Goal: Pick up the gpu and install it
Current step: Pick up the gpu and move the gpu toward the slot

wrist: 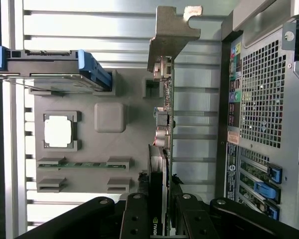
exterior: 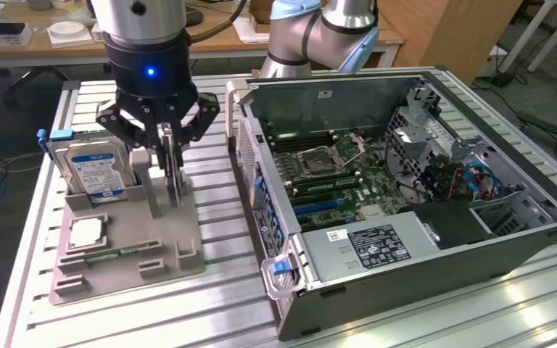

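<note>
End effector gripping the gpu at its holder; install not begun.
The end effector (wrist: 161,211) pinches the gpu (wrist: 164,124), which stands on edge at the grey holder (exterior: 124,254) on the bench (exterior: 220,304), next to the hard drive (exterior: 90,170). Beyond, the open computer case (exterior: 405,181) looks still without its card, so carrying and seating remain.

The gpu (exterior: 174,185) is a thin dark card standing upright on its long edge, its lower edge down in a slot of the grey holder (exterior: 177,250) on the worktop (exterior: 220,304). The tool (exterior: 169,145) pinches its upper edge from both sides. Seen along its length, the card is almost edge-on, with small components on its face and a pale metal bracket (wrist: 172,30) at the far end.
</note>
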